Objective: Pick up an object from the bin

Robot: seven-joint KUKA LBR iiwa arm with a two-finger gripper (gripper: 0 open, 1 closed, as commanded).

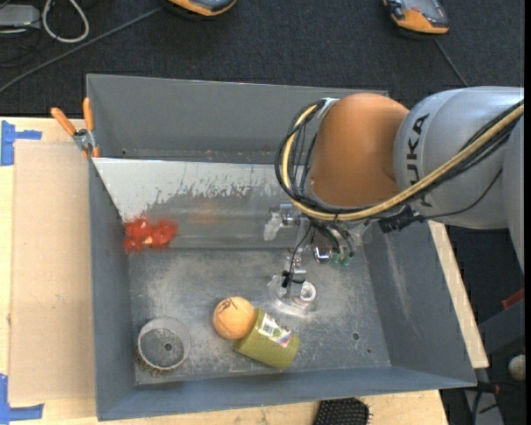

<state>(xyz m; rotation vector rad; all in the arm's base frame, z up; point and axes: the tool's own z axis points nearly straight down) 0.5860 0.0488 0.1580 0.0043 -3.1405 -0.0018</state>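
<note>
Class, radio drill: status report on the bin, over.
Tool low, mid-bin. Small clear piece at its tip. Orange ball and green canister close by, lower left, not under it.

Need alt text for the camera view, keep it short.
The arm's gripper hangs low over the middle of the grey metal bin, over a small pale ring-shaped piece. Near the front lie an orange ball against an olive-green labelled cylinder and a round grey perforated disc; a red crumpled thing sits at the back left.

floor: dark carpet (274, 42) | white cable (66, 16) looped top-left
</note>
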